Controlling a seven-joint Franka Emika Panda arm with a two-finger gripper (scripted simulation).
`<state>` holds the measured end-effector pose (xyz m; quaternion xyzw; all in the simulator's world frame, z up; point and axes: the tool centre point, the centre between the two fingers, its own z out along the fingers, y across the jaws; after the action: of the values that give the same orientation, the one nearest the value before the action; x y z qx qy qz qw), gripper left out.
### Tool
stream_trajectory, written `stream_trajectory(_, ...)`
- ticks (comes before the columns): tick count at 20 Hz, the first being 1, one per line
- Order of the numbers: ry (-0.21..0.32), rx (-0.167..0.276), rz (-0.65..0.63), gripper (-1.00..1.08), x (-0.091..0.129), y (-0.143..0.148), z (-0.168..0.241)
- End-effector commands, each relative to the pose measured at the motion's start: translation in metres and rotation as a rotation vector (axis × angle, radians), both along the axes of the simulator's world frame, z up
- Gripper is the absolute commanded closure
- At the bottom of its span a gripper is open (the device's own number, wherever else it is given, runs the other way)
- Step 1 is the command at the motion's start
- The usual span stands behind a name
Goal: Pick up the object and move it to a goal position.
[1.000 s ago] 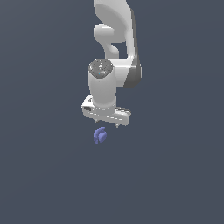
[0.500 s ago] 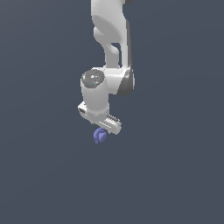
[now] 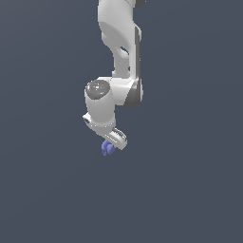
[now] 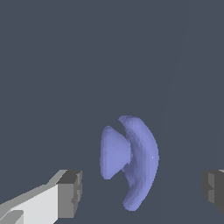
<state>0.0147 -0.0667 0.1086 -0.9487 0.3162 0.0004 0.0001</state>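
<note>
Low in the middle of the exterior view, the white gripper (image 3: pixel 112 142) hangs right over the object (image 3: pixel 107 148), whose blue lobes peek out just under the hand on its left side. Everything around them is flat dark grey ground, with no goal marker that I can make out.

From the wrist view, going left to right: 1 grey-padded finger (image 4: pixel 70 194) sits at the lower left, then the object (image 4: pixel 130 160) in the lower centre, then the other pad at the far right edge. The jaws stand spread wide, gripping nothing, with clear gaps on both sides of the shape. The object looks like 2 pieces, a stubby cone pressed against a taller curved crescent.

I judge the step in hand is the final descent before the grasp. To do it well, the arm should nudge so the shape sits midway between the pads, since it lies nearer the left finger now. It should go low enough that the pads meet the thick middle, not the thin crescent tips, then close slowly so the curved faces do not squirt out.
</note>
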Motion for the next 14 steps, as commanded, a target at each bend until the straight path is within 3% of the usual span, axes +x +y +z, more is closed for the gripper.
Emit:
stream_trajectory(1, 0.0, 0.0, 0.0, -0.92, 0.0, 0.0, 0.0)
stream_trajectory(14, -0.001, -0.001, -0.005, -0.92, -0.001, -0.001, -0.047)
